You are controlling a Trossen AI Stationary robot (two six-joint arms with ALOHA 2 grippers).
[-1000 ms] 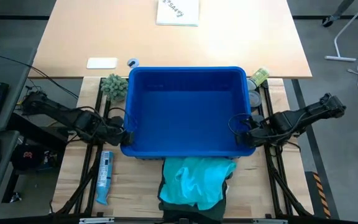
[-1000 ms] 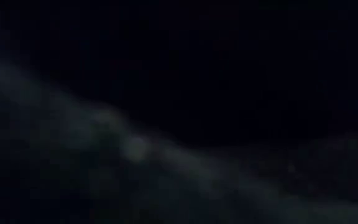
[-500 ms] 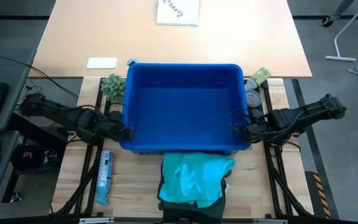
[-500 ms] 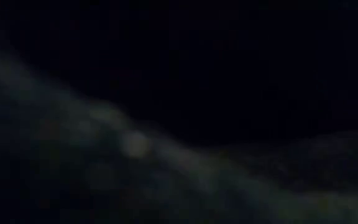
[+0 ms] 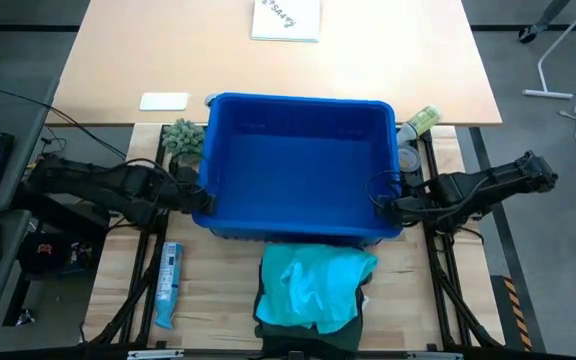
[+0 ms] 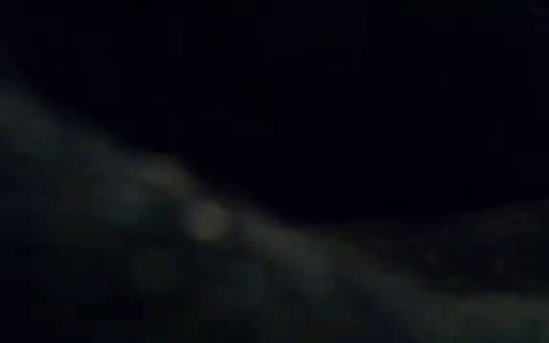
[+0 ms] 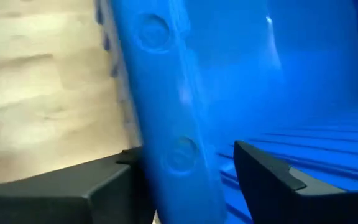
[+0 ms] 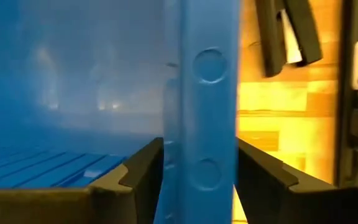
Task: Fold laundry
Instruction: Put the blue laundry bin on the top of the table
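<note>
Bright turquoise shirt [image 5: 316, 288] lies crumpled on a dark green garment [image 5: 308, 328] at the desk's [image 5: 218, 290] near edge, just in front of the blue plastic bin [image 5: 298, 168]. Soft, light, floppy; best pinched at a hem or shoulder corners. Left gripper [image 7: 185, 180] and right gripper [image 8: 197, 177] each straddle a bin rim, jaws parted, not clamping.

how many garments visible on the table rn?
2. A turquoise shirt lies crumpled at the table's near edge, just in front of the blue bin. A dark green garment sits under it, mostly covered. More could be hidden beneath the pile.
</note>
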